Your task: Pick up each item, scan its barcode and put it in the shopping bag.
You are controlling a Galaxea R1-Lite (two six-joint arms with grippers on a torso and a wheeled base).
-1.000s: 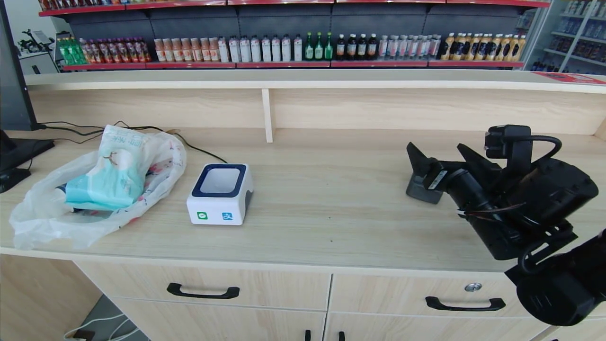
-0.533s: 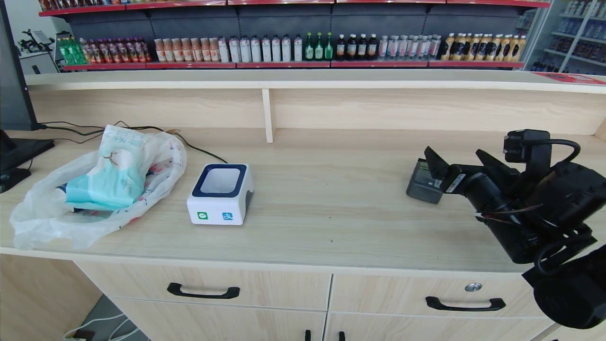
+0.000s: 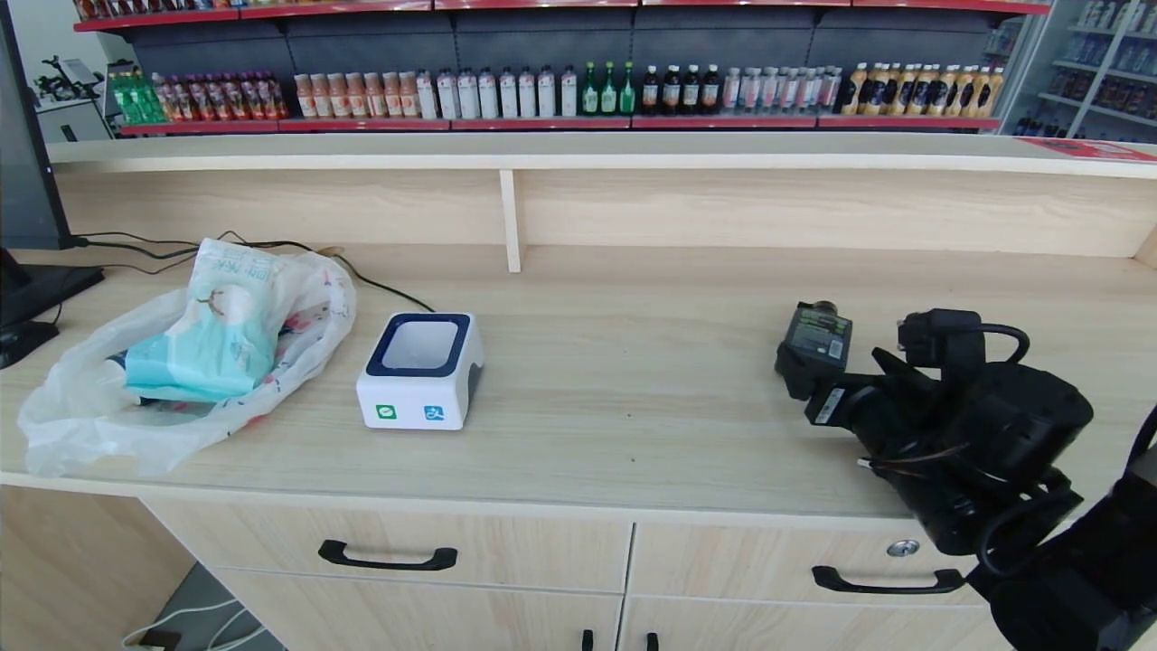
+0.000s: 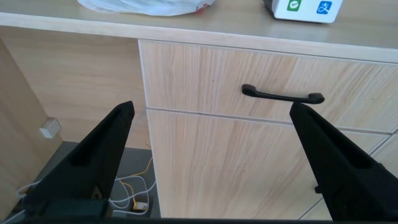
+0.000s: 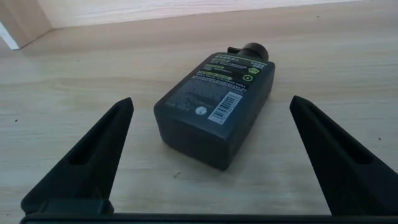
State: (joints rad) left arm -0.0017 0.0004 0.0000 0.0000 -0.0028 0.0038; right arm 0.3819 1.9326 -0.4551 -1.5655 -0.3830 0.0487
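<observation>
Holding my right pincer (image 5: pixel 211 106) spread wide, close by the dark bottle (image 3: pixel 816 333), which lies flat on the bench (image 3: pixel 633 389), well right of the scanner (image 3: pixel 420 369); shopping bag (image 3: pixel 181 362) just left of it.

The tabletop (image 3: pixel 633 398) is pale wood-grain, smooth and matt, like the drawer fronts (image 4: pixel 205 81) below it, whose handles (image 4: pixel 283 95) are matt black. The bottle (image 5: pixel 205 118) is dark grey matt plastic with a printed label (image 5: pixel 227 71). The scanner (image 3: pixel 416 398) has a smooth, faintly glossy white plastic shell. The shopping bag (image 3: pixel 81 407) is thin, crinkled, translucent plastic film.
</observation>
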